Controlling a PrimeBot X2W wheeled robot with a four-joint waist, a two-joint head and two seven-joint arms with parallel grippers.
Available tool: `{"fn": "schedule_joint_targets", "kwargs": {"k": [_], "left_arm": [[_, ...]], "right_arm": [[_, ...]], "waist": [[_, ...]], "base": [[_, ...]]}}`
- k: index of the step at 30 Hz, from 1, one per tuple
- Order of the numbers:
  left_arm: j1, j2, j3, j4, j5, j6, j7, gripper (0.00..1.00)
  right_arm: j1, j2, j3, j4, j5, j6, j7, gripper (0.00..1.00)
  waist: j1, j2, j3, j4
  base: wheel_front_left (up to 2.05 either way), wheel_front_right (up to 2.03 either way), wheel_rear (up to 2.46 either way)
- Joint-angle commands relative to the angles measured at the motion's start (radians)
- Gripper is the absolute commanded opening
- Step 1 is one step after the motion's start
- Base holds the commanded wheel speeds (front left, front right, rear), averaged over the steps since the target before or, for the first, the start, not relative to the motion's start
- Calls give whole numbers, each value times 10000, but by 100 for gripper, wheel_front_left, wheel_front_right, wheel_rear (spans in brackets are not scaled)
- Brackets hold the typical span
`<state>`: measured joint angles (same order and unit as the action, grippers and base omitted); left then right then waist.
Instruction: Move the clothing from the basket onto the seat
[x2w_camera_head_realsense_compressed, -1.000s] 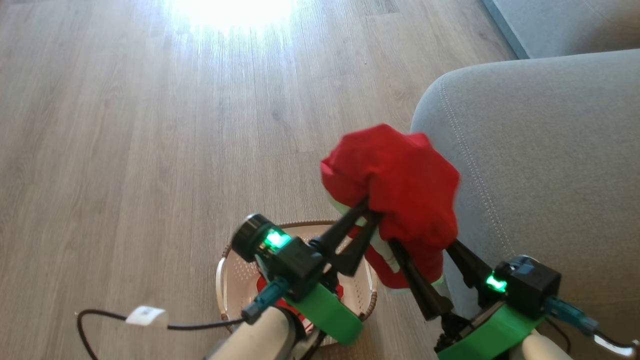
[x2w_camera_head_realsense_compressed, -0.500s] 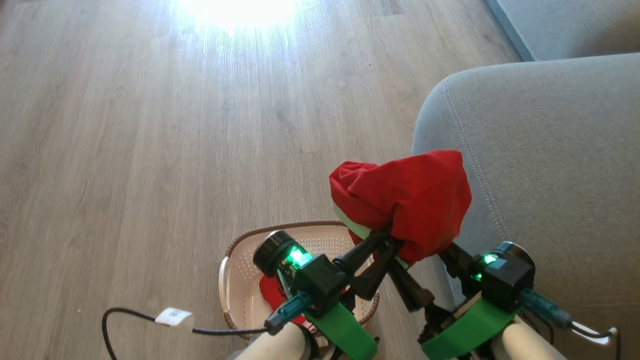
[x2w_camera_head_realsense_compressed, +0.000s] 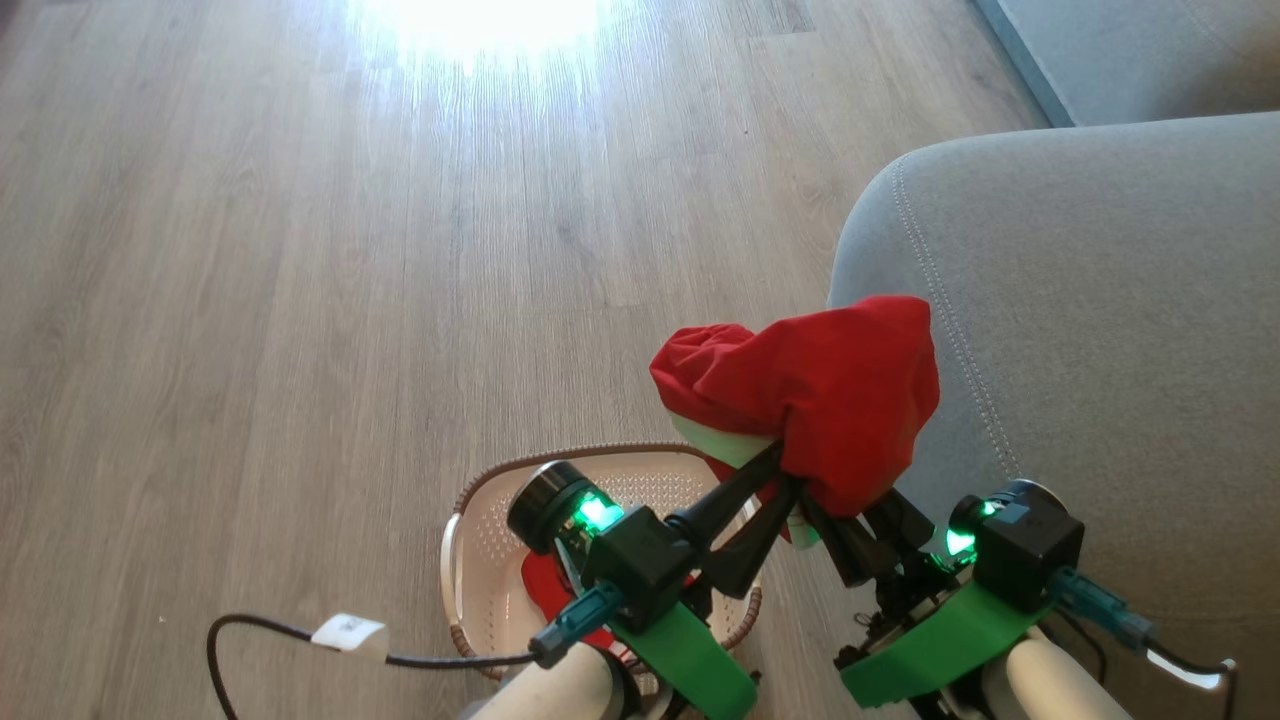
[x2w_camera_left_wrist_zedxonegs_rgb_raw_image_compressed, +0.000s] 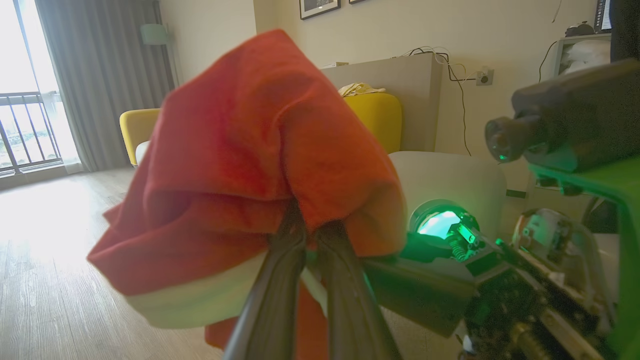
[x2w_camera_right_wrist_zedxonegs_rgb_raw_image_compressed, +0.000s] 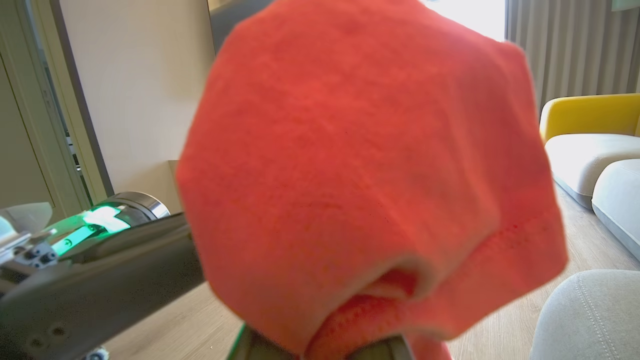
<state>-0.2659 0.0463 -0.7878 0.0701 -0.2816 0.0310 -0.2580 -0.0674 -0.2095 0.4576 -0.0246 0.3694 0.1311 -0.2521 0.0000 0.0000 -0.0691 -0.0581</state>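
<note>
The left hand (x2w_camera_head_realsense_compressed: 783, 472) pinches the clothing (x2w_camera_head_realsense_compressed: 830, 390), fingers pressed together. The right hand (x2w_camera_head_realsense_compressed: 852, 508), just beside, has tips buried under the cloth; it grips the cloth too. The basket (x2w_camera_head_realsense_compressed: 480, 540) sits below them, the seat (x2w_camera_head_realsense_compressed: 1100, 350) to their right.

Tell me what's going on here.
The robot is moving laundry from the basket on the floor to the grey seat. Its left gripper is shut on a red garment with white trim, held in the air by the seat's rounded corner and not yet set down. The right gripper reaches under the same cloth. Its fingertips are hidden, but it has closed on the garment. Another red piece lies in the basket.
</note>
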Motion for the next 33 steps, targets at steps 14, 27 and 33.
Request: {"fn": "schedule_joint_targets", "kwargs": {"k": [14,27,33], "left_arm": [[-162,39,1118,54,2,361,-38,100],[414,61,2116,1346,583,67,-38,100],[730,60,2429,2153,642,-425,-38,100]], "right_arm": [[-142,272,-1117,-401,-233,-4,-97,0],[114,501,-2993,205,-584,-4,-97,0],[313,841,-3856,532,-720,-4,-97,0]], "waist": [[0,0,-118,-84],[0,0,-130,-87],[0,0,-105,-116]], "base": [[0,0,0],[0,0,0],[0,0,0]]}}
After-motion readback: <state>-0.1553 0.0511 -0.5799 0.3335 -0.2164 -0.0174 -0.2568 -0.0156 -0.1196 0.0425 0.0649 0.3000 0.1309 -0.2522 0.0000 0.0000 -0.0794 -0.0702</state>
